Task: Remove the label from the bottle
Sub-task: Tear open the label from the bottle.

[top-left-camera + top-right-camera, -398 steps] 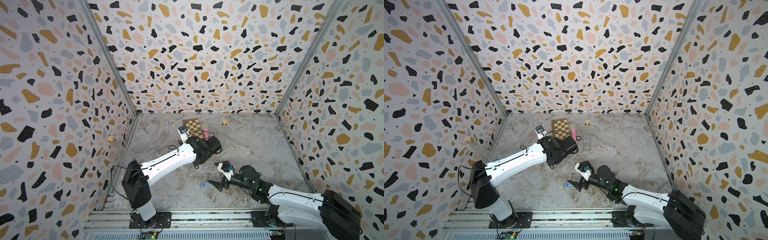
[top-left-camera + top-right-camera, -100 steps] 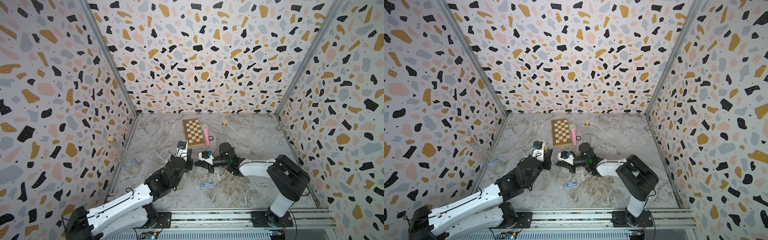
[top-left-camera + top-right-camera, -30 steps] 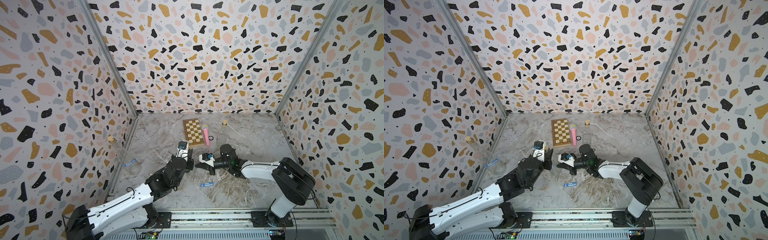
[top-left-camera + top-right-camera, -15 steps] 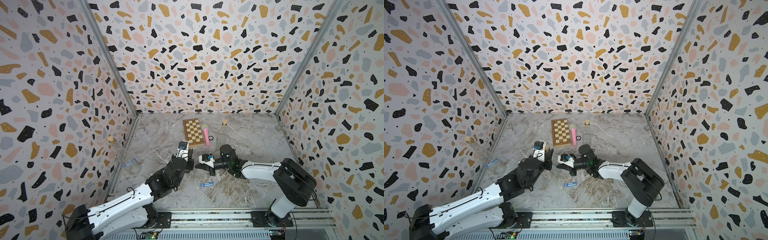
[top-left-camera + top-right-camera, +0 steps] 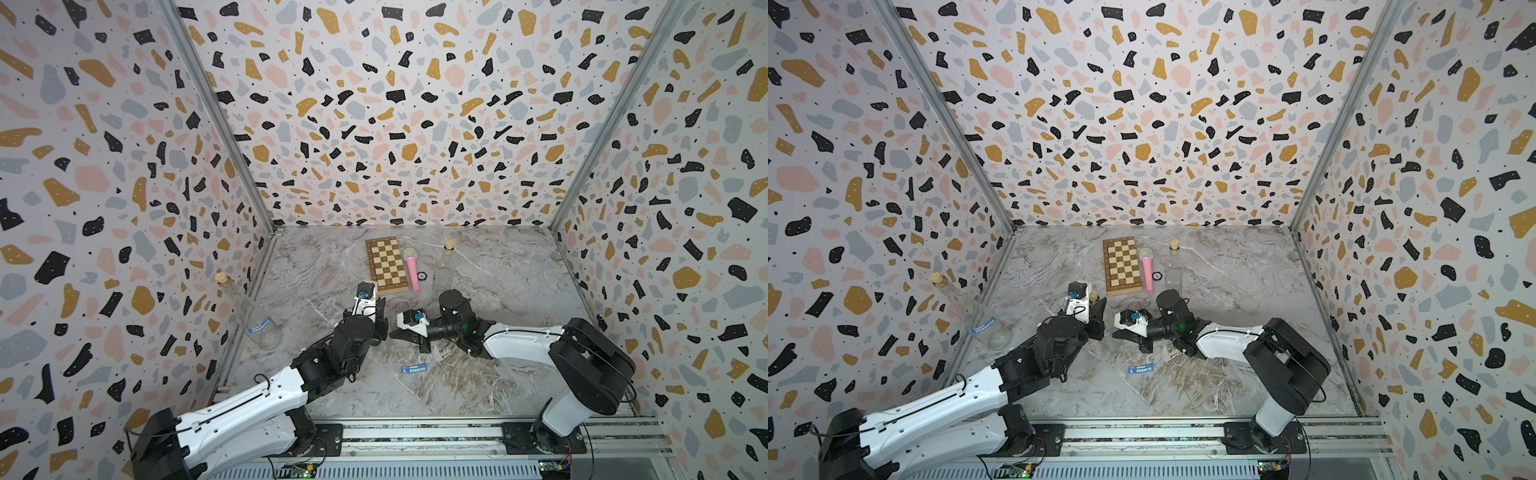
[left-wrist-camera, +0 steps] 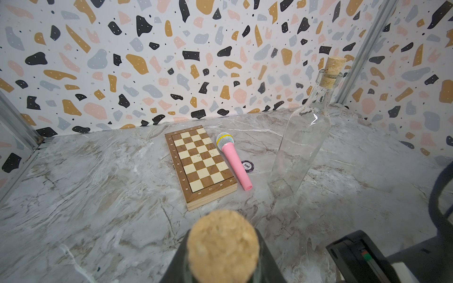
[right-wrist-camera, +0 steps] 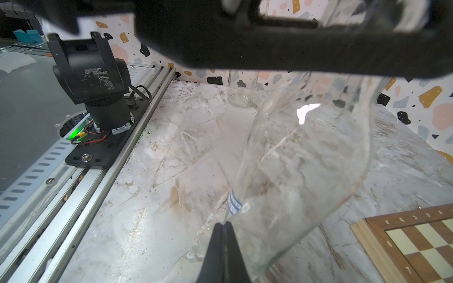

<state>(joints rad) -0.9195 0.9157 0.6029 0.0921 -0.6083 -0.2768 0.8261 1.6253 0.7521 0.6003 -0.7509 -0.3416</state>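
The right gripper point(image 7: 222, 231) is fully closed, its 2 tips pressed together into 1 point. We find this point against the lower wall of the bottle point(image 7: 306, 171), just beside the near edge of the label point(image 7: 234, 203). We cannot tell whether any label edge is caught between the tips. We judge that the closed tips serve to pick at that edge and lift it.

The left gripper point(image 5: 379, 322) is clamped partway closed around the bottle's neck, below the cork point(image 6: 223, 245). We judge that this grip gives a fixed body to pull against.

The bottle sits in the middle of the table point(image 5: 457, 386), toward the near side, between the 2 arms. It is clear, empty glass with a wide body. Its label is a small blue-and-white strip low on the wall, not yet off.

Farther out, 1 loose label point(image 5: 414, 369) lies nearer on the table. 1 labelled bottle point(image 5: 257, 328) stands at the left wall, and 1 bare bottle point(image 5: 444, 270) stands far.
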